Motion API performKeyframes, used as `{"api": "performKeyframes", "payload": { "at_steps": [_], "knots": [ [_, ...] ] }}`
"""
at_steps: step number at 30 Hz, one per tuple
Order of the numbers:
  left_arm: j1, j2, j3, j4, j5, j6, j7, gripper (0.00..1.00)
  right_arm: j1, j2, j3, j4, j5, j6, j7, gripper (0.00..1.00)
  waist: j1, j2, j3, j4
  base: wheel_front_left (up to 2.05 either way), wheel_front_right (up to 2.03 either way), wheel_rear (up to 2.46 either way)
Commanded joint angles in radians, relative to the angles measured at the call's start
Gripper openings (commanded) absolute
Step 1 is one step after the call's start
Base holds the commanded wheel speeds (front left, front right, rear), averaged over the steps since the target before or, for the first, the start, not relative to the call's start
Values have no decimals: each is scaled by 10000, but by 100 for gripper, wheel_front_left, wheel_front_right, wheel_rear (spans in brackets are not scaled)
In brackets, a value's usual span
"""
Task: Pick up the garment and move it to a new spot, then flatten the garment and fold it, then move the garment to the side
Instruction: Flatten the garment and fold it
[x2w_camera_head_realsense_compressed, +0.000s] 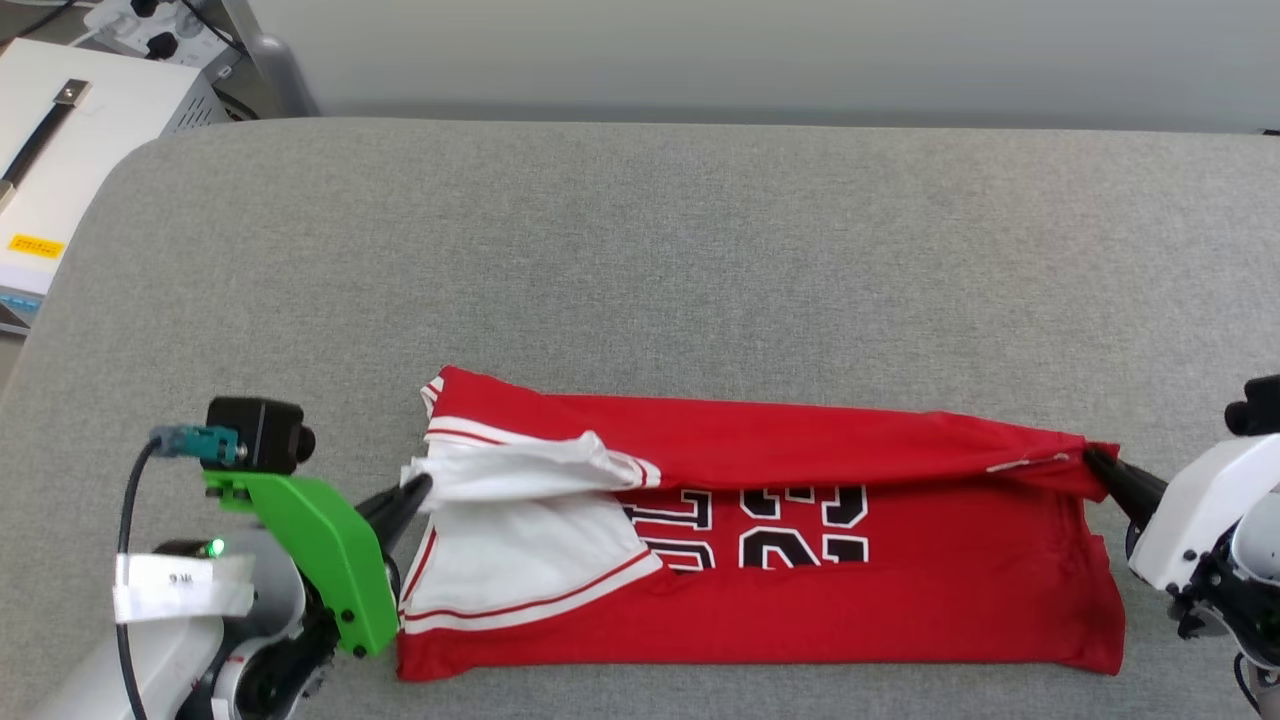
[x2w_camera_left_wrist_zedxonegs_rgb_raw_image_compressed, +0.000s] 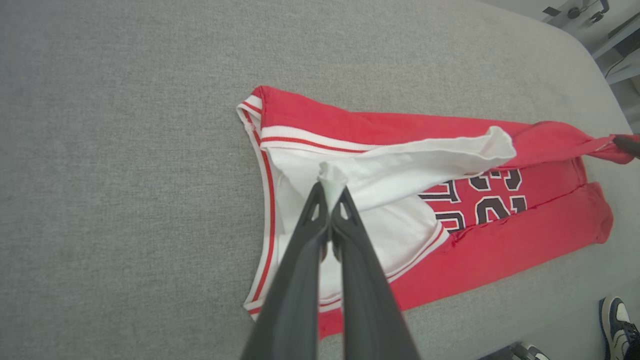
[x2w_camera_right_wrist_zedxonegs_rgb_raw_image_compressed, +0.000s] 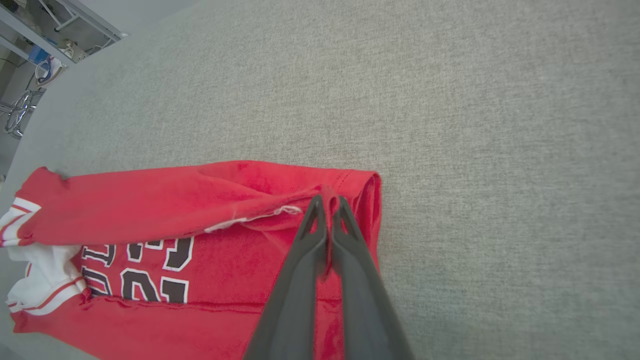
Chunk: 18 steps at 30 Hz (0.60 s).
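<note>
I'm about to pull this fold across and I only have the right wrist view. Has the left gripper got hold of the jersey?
Observer: Yes, the left gripper is shut on a pinch of the white inner side of the jersey.
Operator: Does the near edge hang off the table?
Observer: No, in the head view it lies on the grey table, with bare surface in front of it.
Operator: Anyone close by?
Observer: A shoe shows on the floor past the table's edge, in the left wrist view.
</note>
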Motion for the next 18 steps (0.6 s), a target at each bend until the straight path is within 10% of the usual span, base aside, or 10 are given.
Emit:
{"api": "performKeyframes", "payload": {
  "at_steps": [1, 18],
  "knots": [
    [399, 44, 6, -34, -161, 56, -94, 0, 280, -87, 41, -157, 98, -6, 94, 0, 0, 0, -145, -13, 0, 0, 0],
    [1203, -157, -806, 1287, 50, -367, -181, 0, 1299, -762, 943, -765, -256, -6, 234, 0, 0, 0, -254, 32, 0, 0, 0]
  ]
}}
